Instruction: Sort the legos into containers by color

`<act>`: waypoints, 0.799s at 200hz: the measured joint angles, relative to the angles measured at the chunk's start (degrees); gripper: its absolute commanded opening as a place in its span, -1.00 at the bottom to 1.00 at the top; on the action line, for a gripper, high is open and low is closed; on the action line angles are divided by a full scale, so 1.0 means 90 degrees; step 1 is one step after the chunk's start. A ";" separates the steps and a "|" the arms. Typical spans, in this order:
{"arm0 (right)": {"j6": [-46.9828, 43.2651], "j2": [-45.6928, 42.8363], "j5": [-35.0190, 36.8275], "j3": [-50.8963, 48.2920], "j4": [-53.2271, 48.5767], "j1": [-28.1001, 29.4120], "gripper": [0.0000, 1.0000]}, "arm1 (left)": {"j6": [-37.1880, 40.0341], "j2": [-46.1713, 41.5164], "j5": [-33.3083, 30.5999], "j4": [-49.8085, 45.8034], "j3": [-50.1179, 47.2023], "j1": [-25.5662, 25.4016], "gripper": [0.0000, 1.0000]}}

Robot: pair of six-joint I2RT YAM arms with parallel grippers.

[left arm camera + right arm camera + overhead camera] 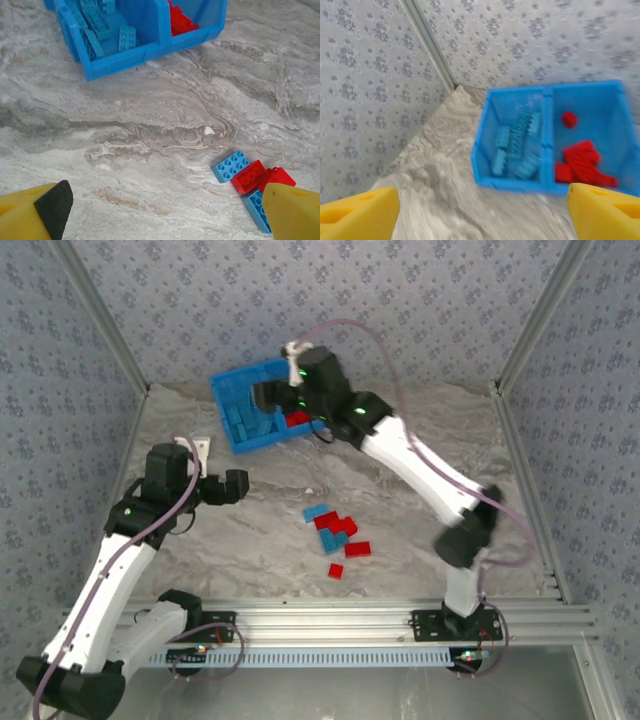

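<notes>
The blue bin (222,405) sits near the back of the table (260,530). The right gripper (266,394) hangs over it, its yellow fingers (605,212) spread wide with nothing between them. From the right wrist the bin lies ahead and below, with light blue bricks (517,145) in its left compartment and red bricks (584,162) in its right one, a single red piece lying apart nearer the far wall. The left gripper (236,485) is held above bare table, well apart from the bin, its jaws also parted and empty. A small cluster of loose bricks (335,530), red and light blue mixed and touching one another, lies on the table to that gripper's right in the overhead view. From the left wrist the cluster shows just beside the right-hand fingertip (292,212), not between the fingers.
</notes>
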 measured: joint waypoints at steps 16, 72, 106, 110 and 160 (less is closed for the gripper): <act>-0.0056 -0.1501 0.0228 -0.1535 0.0102 0.0012 0.98 | -0.0289 0.0228 -0.0058 0.0109 -0.0010 -0.0338 0.98; 0.0838 -0.5030 0.1353 -0.5525 -0.0670 -0.0170 1.00 | -0.1316 0.1559 -0.0374 0.0772 -0.0036 -0.2618 0.96; 0.1532 -0.6300 0.1613 -0.6635 -0.1294 -0.0447 1.00 | -0.0867 0.3521 -0.0287 0.0850 0.0665 -0.3752 0.98; 0.1596 -0.6399 0.1634 -0.6679 -0.1333 -0.0471 1.00 | -0.0789 0.3730 -0.0311 0.0850 0.0787 -0.3837 0.98; 0.1931 -0.6756 0.1780 -0.6734 -0.1469 -0.0602 1.00 | 0.0231 0.5219 -0.0607 0.0901 0.1430 -0.4228 0.95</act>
